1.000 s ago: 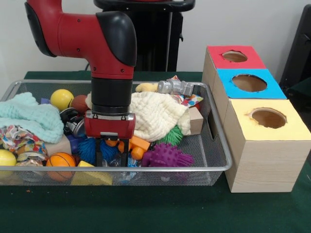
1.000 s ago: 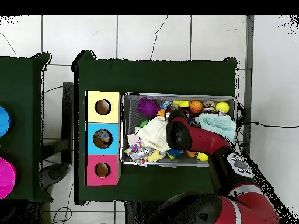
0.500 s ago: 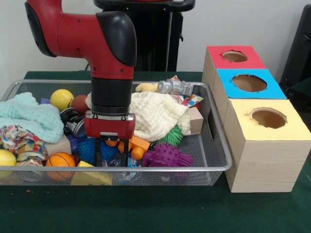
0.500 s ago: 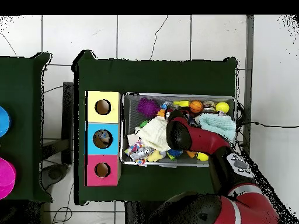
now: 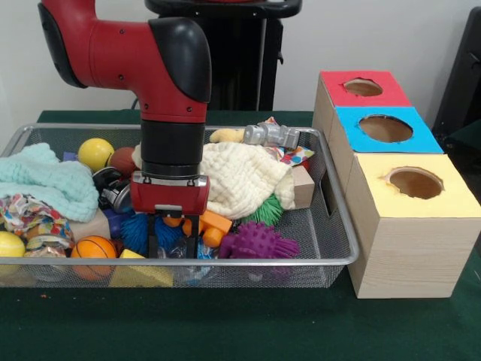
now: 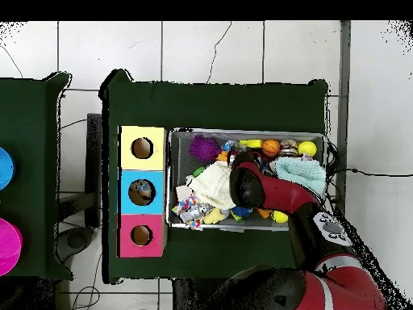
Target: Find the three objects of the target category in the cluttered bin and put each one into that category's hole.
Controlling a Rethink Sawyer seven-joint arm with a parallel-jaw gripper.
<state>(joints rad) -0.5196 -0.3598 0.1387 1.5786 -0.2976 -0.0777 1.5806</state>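
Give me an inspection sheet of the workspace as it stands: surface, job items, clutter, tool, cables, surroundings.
Surface: green table, covered by cloth.
Job items: wire bin full of toys; box beside it with red hole, blue hole and yellow hole.
Clutter: cream cloth, teal cloth, purple spiky ball, orange ball, yellow ball, grey toy, all in the bin.
Tool: tool down among the toys near the bin's front; grip cannot be told.
Cables: thin cables on the floor.
Surroundings: tiled floor; second green table alongside.
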